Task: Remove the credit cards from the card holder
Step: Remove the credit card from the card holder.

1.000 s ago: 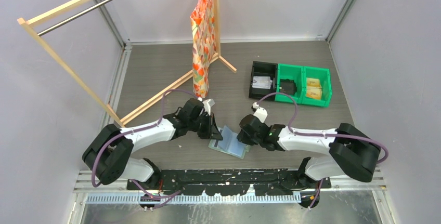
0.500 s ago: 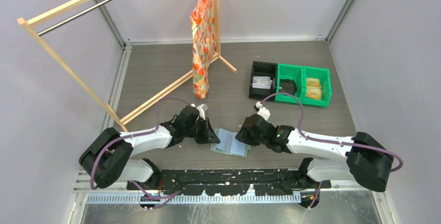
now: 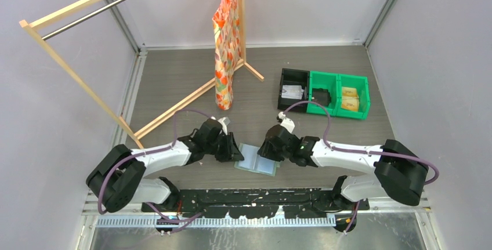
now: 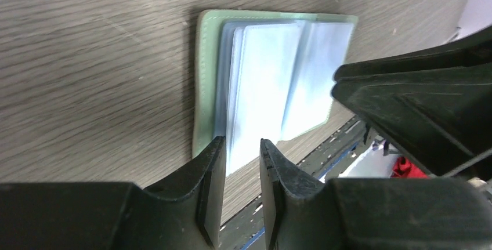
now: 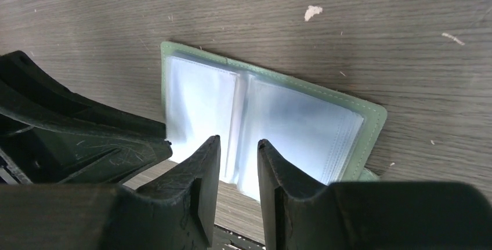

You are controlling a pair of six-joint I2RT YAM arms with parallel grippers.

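Sage-green fabric card holder (image 3: 257, 159), spread flat: likely light, floppy; clear sleeves (image 5: 296, 128) slick. Best taken at sleeve mouth, cover pinned. Left gripper (image 4: 241, 145), right gripper (image 5: 238, 142): narrowly parted, empty.

Overhead; wrists close, seemingly opposed, share card holder (image 4: 261, 82).

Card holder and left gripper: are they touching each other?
Cannot tell. In the left wrist view, the left gripper has its tips overlapping the card holder's near edge, but neither contact nor a gap shows plainly.
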